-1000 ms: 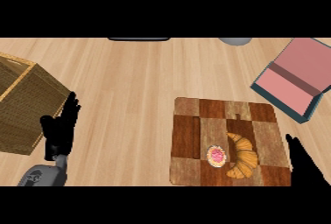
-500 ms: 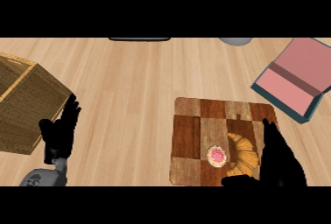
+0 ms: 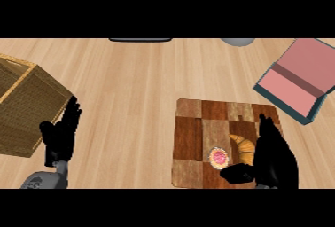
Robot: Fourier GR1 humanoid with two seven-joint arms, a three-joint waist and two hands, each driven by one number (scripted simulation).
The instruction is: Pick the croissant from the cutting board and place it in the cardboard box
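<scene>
Item — croissant (image 3: 243, 145), lying on the cutting board (image 3: 196, 133) at its near right part, just beside a small pink-topped pastry (image 3: 218, 156); we find our right hand (image 3: 271, 153) has moved in from the board's right edge to sit over the croissant, fingers straight, nothing grasped yet. Left hand (image 3: 61, 135) rests open, well left of the board, beside the cardboard box (image 3: 26, 111) — so we judge the pick is about to begin.
</scene>
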